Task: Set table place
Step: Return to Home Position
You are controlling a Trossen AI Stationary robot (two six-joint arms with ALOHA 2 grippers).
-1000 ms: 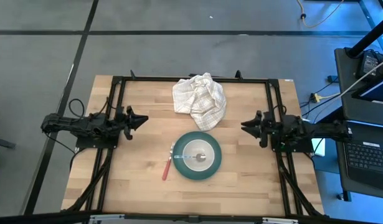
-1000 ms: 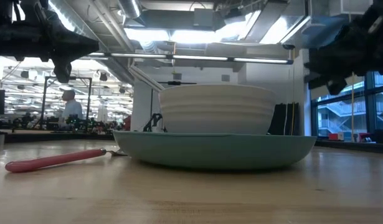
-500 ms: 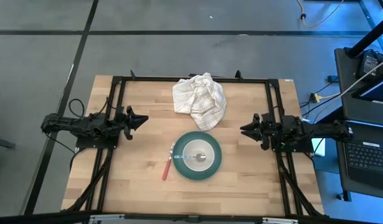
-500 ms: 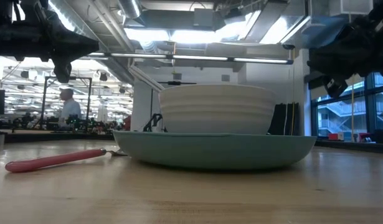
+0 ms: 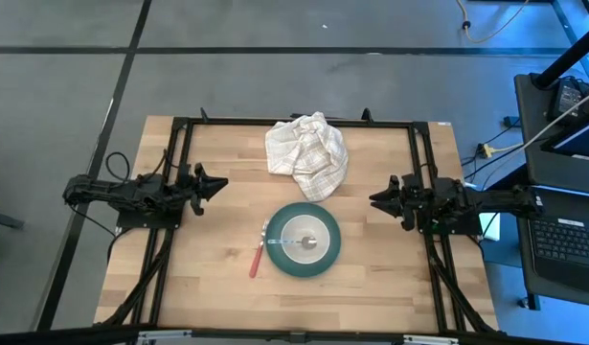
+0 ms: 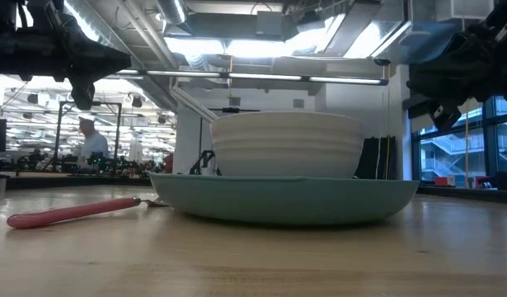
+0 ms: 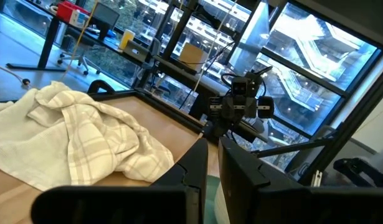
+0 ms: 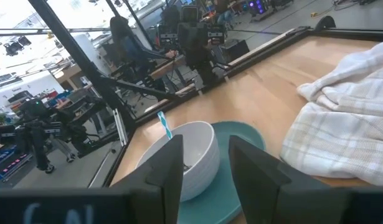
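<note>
A round teal plate [image 5: 308, 261] lies on the table [image 5: 208, 268], near its middle and toward the near edge. A white bowl [image 5: 305, 230] stands on it. A spoon [image 5: 292, 243] lies in the bowl, its handle [image 8: 164, 124] leaning over the rim. A red-handled fork [image 5: 256, 259] lies flat on the table just left of the plate. My left gripper [image 5: 220, 182] hovers at the table's left side with its fingers together, empty. My right gripper [image 5: 374, 198] hovers at the right side, open and empty. Both point at the table's middle.
A crumpled white checked cloth [image 5: 306, 153] lies at the table's far middle, just beyond the plate. Black frame rails [image 5: 294, 122] run along the table's edges. Bare wood shows left and right of the plate and along the near edge. A person [image 6: 92, 140] shows far off in the room.
My right gripper has shifted a little toward the table's near edge. The plate, bowl, spoon, fork and cloth lie as before.
</note>
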